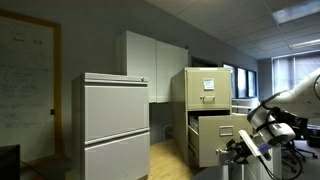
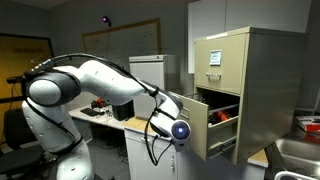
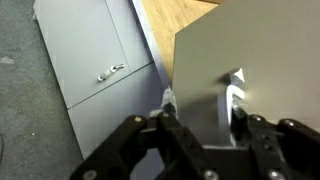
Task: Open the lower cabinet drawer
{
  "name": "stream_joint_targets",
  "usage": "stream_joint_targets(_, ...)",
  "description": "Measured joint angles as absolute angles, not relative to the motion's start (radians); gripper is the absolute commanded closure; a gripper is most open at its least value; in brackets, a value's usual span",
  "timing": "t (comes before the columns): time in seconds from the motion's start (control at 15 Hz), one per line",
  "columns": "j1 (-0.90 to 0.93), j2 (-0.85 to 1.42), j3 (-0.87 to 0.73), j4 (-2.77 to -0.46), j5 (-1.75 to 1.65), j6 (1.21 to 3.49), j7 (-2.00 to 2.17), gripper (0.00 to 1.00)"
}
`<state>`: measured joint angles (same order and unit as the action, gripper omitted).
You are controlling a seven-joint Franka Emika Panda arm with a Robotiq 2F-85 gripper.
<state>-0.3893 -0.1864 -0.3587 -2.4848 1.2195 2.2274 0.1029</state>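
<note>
Two metal cabinets stand side by side in an office: a wide light-grey cabinet (image 1: 115,125) at nine o'clock, and a narrow, tall beige filing cabinet (image 1: 195,95) toward three o'clock. Both are boxy, made of smooth painted sheet steel with flat fronts. The lower cabinet drawer (image 1: 212,140) of the beige one stands well out of its frame, at four o'clock in an exterior view. Its open bin shows something red (image 2: 222,117), too small to name. The white, rounded Franka arm (image 2: 100,80) reaches in from nine o'clock. Its black gripper (image 3: 205,118) sits at six o'clock in the wrist view. The jaws are drawn in on the small bright metal handle (image 3: 232,95) of the flat tan drawer front. The step in hand looks like the pull itself, and it seems far from done. The next move probably calls for a straight pull along the drawer's rails to full travel. After that, the jaws would part and back away without knocking the front.
</note>
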Motion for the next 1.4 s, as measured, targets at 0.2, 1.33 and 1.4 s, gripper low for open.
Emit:
stream_joint_targets(0.2, -0.411, -0.249, -0.38, -2.556, 1.202, 2.179, 0.087, 0.74)
stream_joint_targets(1.33, -0.455, -0.295, -0.41, -2.607, 1.145, 2.07, 0.085, 0.74)
stream_joint_targets(1.4, -0.455, -0.295, -0.41, -2.607, 1.145, 2.07, 0.085, 0.74)
